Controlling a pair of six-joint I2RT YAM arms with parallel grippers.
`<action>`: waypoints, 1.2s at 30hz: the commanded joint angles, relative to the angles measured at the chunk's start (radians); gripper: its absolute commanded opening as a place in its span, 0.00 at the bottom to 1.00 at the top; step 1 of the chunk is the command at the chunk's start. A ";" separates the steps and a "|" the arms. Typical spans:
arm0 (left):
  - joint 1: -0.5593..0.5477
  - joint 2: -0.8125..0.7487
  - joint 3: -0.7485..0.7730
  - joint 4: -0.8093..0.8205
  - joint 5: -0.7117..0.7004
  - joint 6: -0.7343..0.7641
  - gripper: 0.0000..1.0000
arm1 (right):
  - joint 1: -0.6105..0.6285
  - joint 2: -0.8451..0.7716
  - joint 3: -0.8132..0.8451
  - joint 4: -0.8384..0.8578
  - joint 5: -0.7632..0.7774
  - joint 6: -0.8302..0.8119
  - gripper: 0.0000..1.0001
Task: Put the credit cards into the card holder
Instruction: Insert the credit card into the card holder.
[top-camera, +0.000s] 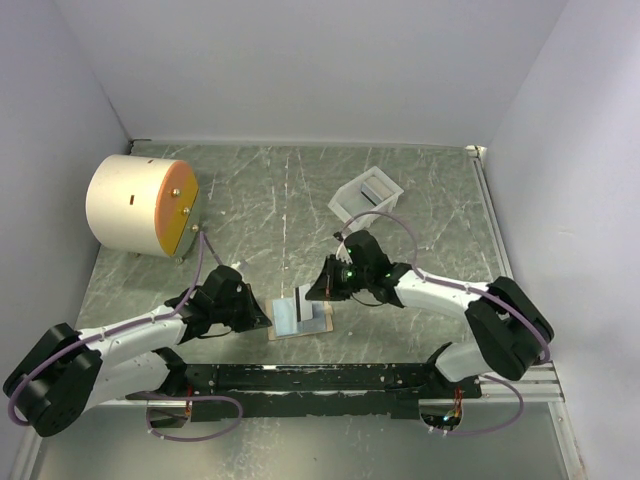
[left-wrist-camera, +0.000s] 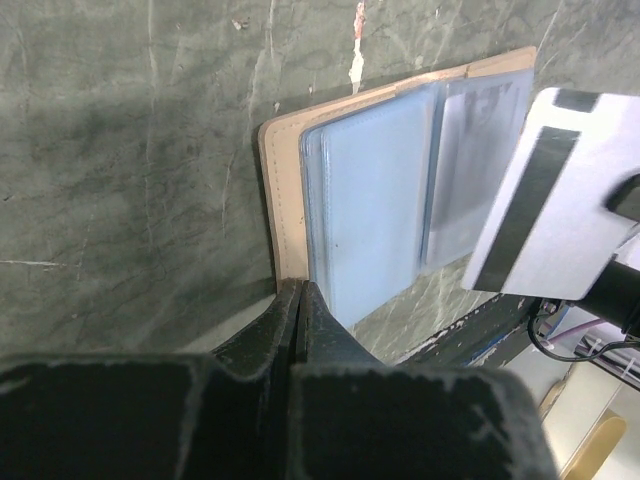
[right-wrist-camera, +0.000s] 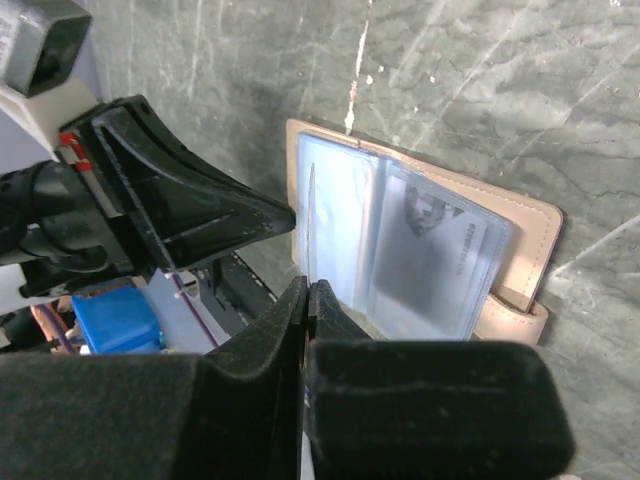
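The left tool (left-wrist-camera: 300, 298) is clenched, its two black fingers meeting on the near corner of the wallet (left-wrist-camera: 284, 170), where the tan cover and the pale blue sleeves end. The right tool (right-wrist-camera: 308, 296) is clenched too, holding a white card with a black stripe above the open wallet. There are two tools, one wallet, one card holder and one drum. Two cards can be counted: one is in the right tool, the other is grey and sits inside a sleeve on the wallet's half away from the left tool. That card lies just beyond the right tool's fingertips and is not touched by either tool. The white card holder (top-camera: 345, 207) stands on the bench (top-camera: 260, 200) well beyond the wallet, toward the far right, apart from both tools. Whether anything lies in it cannot be told. The cream drum (top-camera: 125, 205) with an orange face sits far to the wallet's left. Only the top view shows the holder and the drum, and that the tools flank the wallet from both sides. Only the wrist views show the sleeves, the cards and each grip up close. The right wrist view alone shows the held card edge-on and a faint print on the grey card.
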 joint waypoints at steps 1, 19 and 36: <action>-0.006 -0.004 -0.006 0.024 -0.009 0.006 0.08 | 0.019 0.029 -0.037 0.104 0.001 -0.048 0.00; -0.006 -0.003 -0.009 0.023 -0.011 0.010 0.08 | 0.029 0.126 -0.082 0.192 0.038 -0.096 0.00; -0.006 0.024 -0.009 0.036 -0.007 0.012 0.08 | 0.030 0.144 -0.103 0.216 0.033 -0.076 0.00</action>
